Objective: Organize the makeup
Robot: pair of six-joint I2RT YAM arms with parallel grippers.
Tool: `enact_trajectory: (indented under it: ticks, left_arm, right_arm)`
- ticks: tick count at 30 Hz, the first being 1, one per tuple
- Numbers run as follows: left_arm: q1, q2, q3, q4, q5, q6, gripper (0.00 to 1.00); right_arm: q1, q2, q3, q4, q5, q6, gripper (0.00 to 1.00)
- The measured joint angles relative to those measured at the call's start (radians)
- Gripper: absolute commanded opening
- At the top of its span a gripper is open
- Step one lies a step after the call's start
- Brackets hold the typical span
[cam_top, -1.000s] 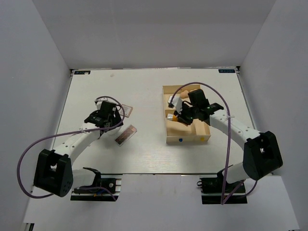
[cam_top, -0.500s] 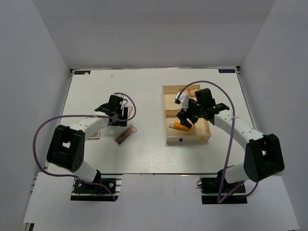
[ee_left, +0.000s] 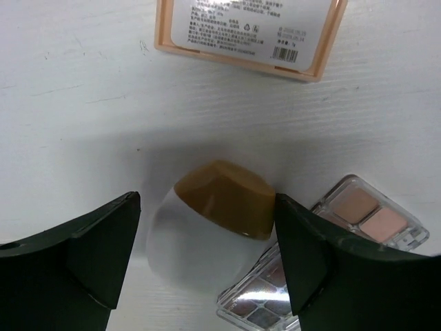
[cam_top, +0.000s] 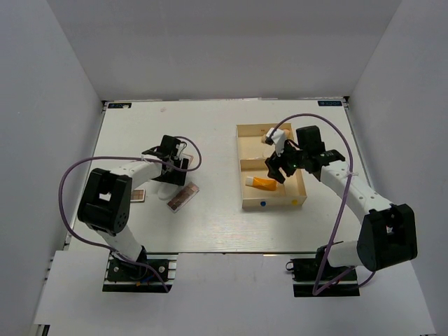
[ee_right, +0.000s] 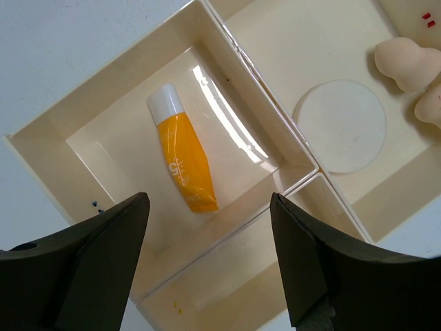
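L jaws open astride white egg (ee_left: 182, 241); R jaws open over orange tube (ee_right: 182, 165).

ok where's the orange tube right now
In the top view the orange tube lies alone in the tray's near compartment, right of table centre; the round puff sits in the adjoining compartment.

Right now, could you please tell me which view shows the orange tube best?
The right wrist view: the tube lies large and unblocked in a tray compartment. The top view shows it small; the left wrist view misses it.
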Motion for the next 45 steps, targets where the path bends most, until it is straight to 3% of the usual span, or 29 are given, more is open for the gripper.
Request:
enact_trajectory:
  ticks: [3,4,7,14,20,30,37,38,41,42,45]
  left_arm:
    - [0.011,0.012,0.011,-0.006,0.031,-0.004,0.64]
    - [0.011,0.013,0.012,-0.006,0.038,-0.007,0.52]
    - [0.014,0.011,0.012,-0.015,0.043,-0.009,0.40]
    - [0.016,-0.032,0.014,-0.056,0.095,-0.017,0.32]
    - [0.002,-0.089,0.154,-0.058,0.288,-0.042,0.24]
    - [-0.122,-0.026,0.293,0.229,0.737,-0.238,0.25]
    - [-0.259,0.123,0.313,0.438,0.883,-0.409,0.31]
    - [-0.275,0.139,0.314,0.457,0.887,-0.424,0.38]
    - [-0.317,0.187,0.323,0.492,0.893,-0.461,0.46]
    - [-0.325,0.200,0.327,0.498,0.890,-0.467,0.57]
    - [-0.343,0.227,0.339,0.495,0.867,-0.478,0.69]
  right_arm:
    - [-0.011,0.000,0.000,-0.002,-0.011,0.003,0.76]
    - [-0.016,0.000,0.000,-0.002,-0.014,0.005,0.76]
    - [-0.026,-0.002,0.000,-0.002,-0.023,0.009,0.76]
    - [-0.049,-0.017,0.000,-0.002,-0.045,0.021,0.76]
    - [-0.066,-0.017,0.000,-0.002,-0.060,0.028,0.68]
    - [-0.106,-0.039,-0.004,0.003,-0.053,0.062,0.64]
    - [-0.148,-0.089,-0.009,0.047,-0.003,0.106,0.64]
    - [-0.154,-0.096,-0.014,0.054,0.000,0.111,0.65]
    - [-0.169,-0.113,-0.024,0.059,0.003,0.124,0.66]
    - [-0.172,-0.117,-0.027,0.059,0.003,0.126,0.67]
    - [-0.179,-0.129,-0.034,0.059,0.000,0.126,0.70]
